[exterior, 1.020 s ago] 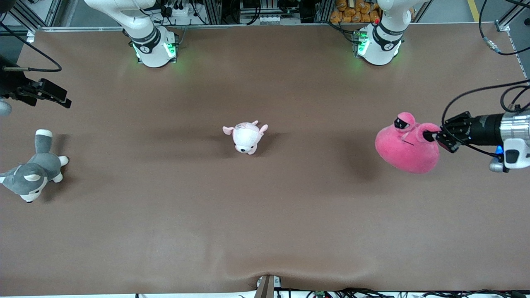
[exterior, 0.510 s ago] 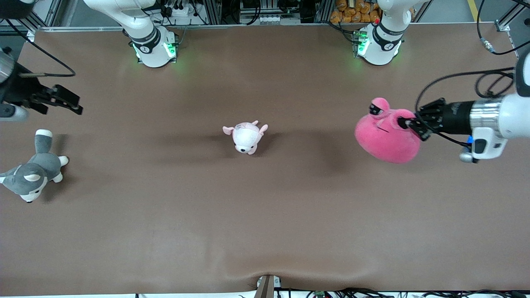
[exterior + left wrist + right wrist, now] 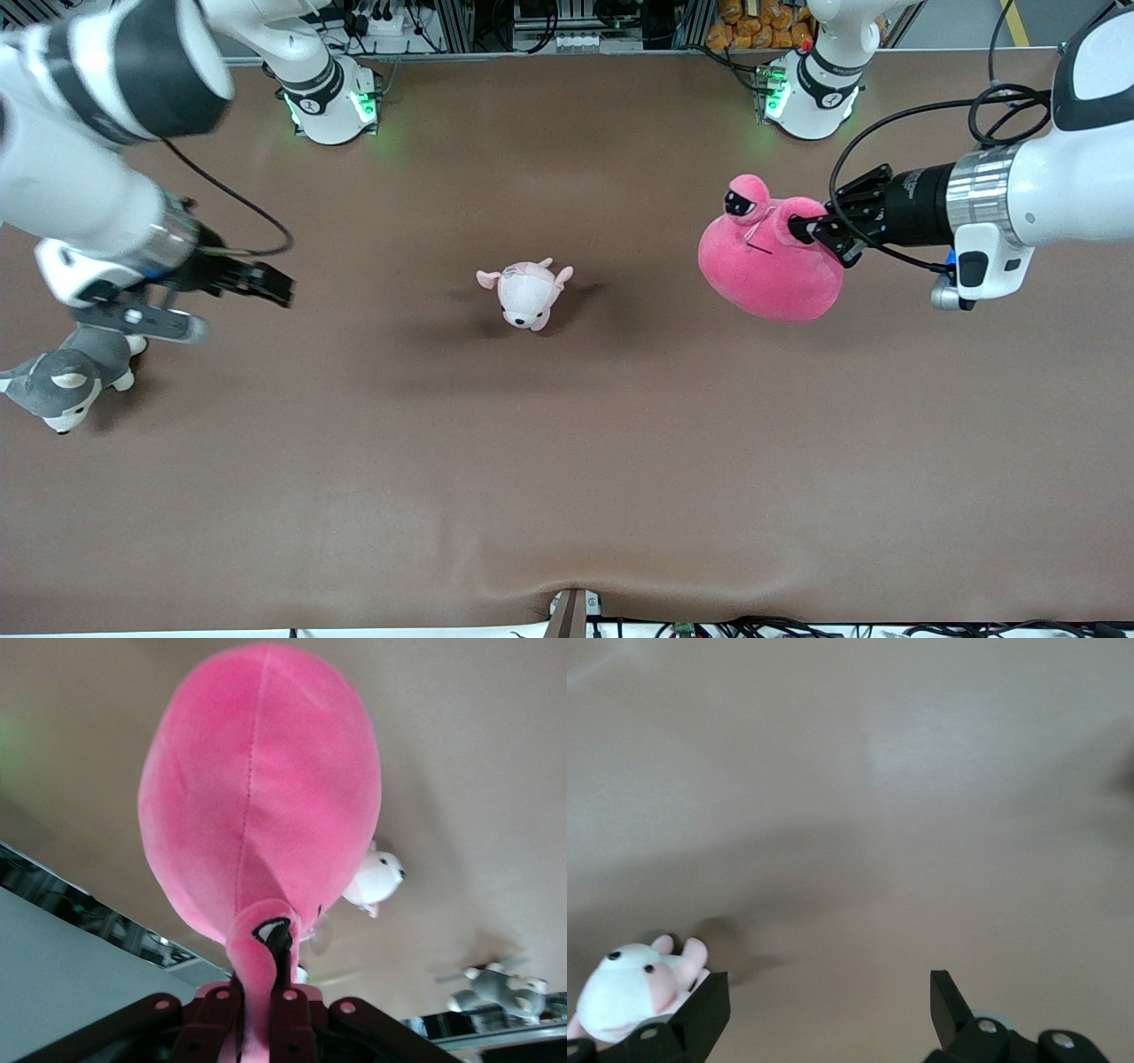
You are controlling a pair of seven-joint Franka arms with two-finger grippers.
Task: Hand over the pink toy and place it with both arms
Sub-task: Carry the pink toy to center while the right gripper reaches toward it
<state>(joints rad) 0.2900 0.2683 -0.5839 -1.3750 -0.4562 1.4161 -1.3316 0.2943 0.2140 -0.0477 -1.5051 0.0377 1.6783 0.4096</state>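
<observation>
Left gripper [image 3: 811, 232] is clamped tight on the pink toy [image 3: 766, 261], pinching one of the bulging eye stalks at the toy's top; in the left wrist view the stalk is squeezed flat between the fingers [image 3: 282, 1020] and the round body [image 3: 261, 788] hangs away from the camera. Toy is airborne, over the counter [image 3: 567, 461] at the left arm's end, clear of the surface, its shadow falling on the brown cloth underneath. Sunglasses-style eye [image 3: 740, 206] sits at about 11 o'clock on the toy in the front view; the gripper comes in from roughly 2 o'clock. Left arm [image 3: 1019, 199] reaches in from the counter's edge, its hand pointing steeply down.

Small pale pink-and-white plush [image 3: 527, 294] lies mid-counter, well apart from the toy, at about 9 o'clock from it. It also shows in both wrist views.

Right gripper [image 3: 257, 282] hangs over the right arm's end of the counter, fingers spread wide with nothing between them; the right wrist view shows bare cloth in the gap. Grey-and-white husky plush [image 3: 66, 377] lies on the counter near that end, partly under the right arm [image 3: 89, 213], around 8 o'clock from the right gripper.
</observation>
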